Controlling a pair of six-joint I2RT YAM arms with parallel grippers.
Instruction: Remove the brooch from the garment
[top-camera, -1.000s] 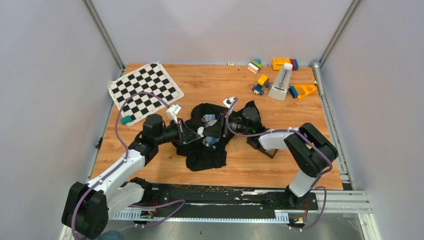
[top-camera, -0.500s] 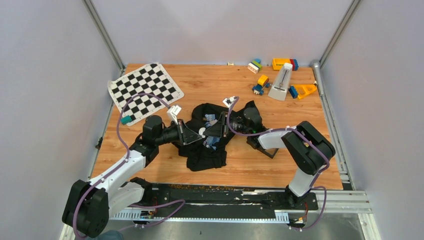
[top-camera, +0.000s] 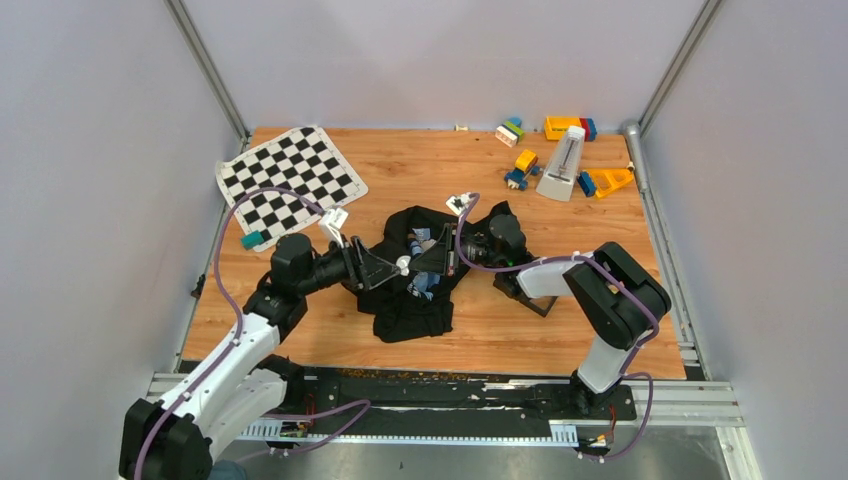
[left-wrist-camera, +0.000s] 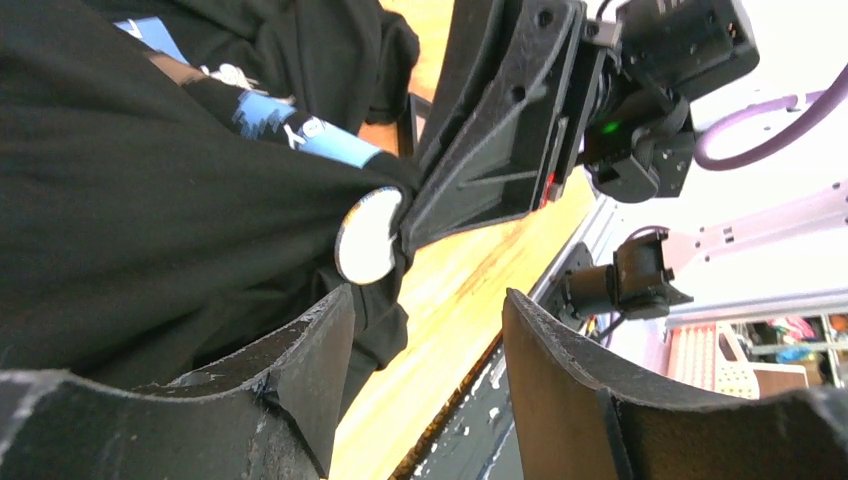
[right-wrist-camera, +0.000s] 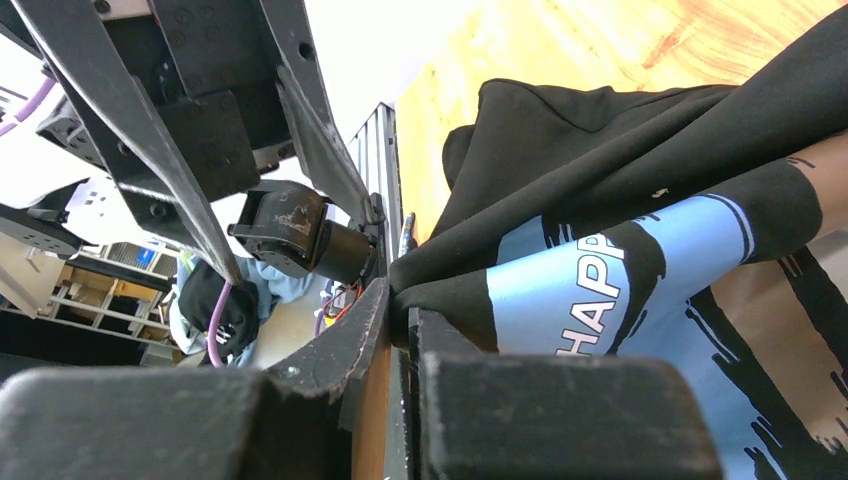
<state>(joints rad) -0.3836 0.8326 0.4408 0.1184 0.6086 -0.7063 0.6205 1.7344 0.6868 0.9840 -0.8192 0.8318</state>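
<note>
Top external view: a chequered mat (top-camera: 290, 185) lies beyond the left arm (top-camera: 250, 335), which reaches across well above the surface (top-camera: 480, 330). The left claw (top-camera: 388, 268), fingers apart, points at the brooch (top-camera: 403, 264) just ahead of its tips, pinned on the garment (top-camera: 410, 310). Facing it, the right claw (top-camera: 432, 262) is clamped on a fold of that black cloth beside the brooch. Toy blocks (top-camera: 565, 128) lie well beyond it.

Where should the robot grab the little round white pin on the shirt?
Probably by its rim, a finger on each edge. Come from the left gripper: the brooch sticks out of a T-shirt fold in front of its open jaws, and the right gripper pinches the cloth right beside it.
</note>
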